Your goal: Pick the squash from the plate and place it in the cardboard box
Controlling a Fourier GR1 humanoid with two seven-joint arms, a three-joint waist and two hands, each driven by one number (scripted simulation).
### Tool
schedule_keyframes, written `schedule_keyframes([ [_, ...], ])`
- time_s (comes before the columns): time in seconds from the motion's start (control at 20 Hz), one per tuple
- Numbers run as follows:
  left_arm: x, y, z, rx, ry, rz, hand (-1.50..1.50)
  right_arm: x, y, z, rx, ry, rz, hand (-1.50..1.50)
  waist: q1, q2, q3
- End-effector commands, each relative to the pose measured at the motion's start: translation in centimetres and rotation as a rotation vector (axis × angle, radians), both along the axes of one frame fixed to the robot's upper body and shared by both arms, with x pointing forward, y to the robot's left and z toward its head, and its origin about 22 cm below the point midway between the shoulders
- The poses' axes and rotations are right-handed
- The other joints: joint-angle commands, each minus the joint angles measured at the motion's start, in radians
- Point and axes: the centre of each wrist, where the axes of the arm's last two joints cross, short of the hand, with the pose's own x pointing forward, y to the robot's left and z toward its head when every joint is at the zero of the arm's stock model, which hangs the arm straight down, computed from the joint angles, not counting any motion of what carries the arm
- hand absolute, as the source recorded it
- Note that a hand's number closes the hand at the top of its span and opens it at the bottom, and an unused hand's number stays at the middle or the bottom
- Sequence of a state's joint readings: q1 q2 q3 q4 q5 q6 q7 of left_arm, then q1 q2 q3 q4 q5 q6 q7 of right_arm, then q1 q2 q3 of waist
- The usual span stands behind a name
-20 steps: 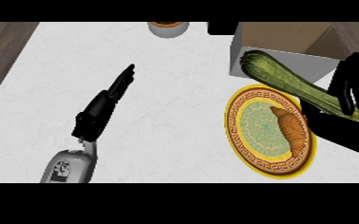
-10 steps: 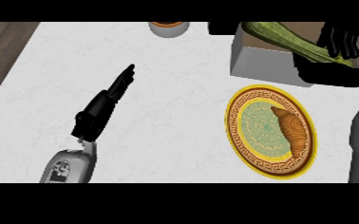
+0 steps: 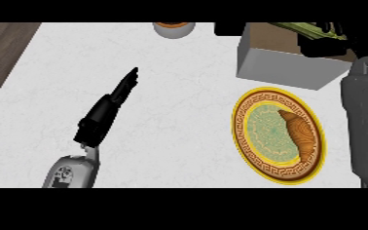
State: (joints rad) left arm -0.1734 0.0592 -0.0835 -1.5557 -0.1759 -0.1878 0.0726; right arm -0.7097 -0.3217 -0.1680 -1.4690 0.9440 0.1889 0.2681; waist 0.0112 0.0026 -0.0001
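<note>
Pick step looked done: squash was off plate, held by right hand, fingers curled round it, directly above open cardboard box. Most of squash was cut off by view's top edge. Plate, below that hand, carried only croissant. Left, by my judgement: lowering squash into box and letting go. Left hand rested well left of right hand, fingers straight, holding nothing. Small round pot sat beyond it at far edge.
</note>
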Motion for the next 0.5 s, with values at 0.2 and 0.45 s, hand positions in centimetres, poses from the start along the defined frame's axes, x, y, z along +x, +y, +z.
schedule_keyframes([
  [0.2, -0.3, -0.6, 0.5, 0.002, 0.018, -0.011, 0.0, 5.1, -0.8, -4.8, -0.033, 0.074, -0.03, 1.5, 0.007, 0.002, 0.0],
  [0.45, 0.3, -0.4, -0.2, 0.0, 0.003, -0.02, 0.0, 6.3, 1.5, -8.0, 0.15, 0.204, -0.082, -1.5, 0.011, 0.004, 0.0],
])
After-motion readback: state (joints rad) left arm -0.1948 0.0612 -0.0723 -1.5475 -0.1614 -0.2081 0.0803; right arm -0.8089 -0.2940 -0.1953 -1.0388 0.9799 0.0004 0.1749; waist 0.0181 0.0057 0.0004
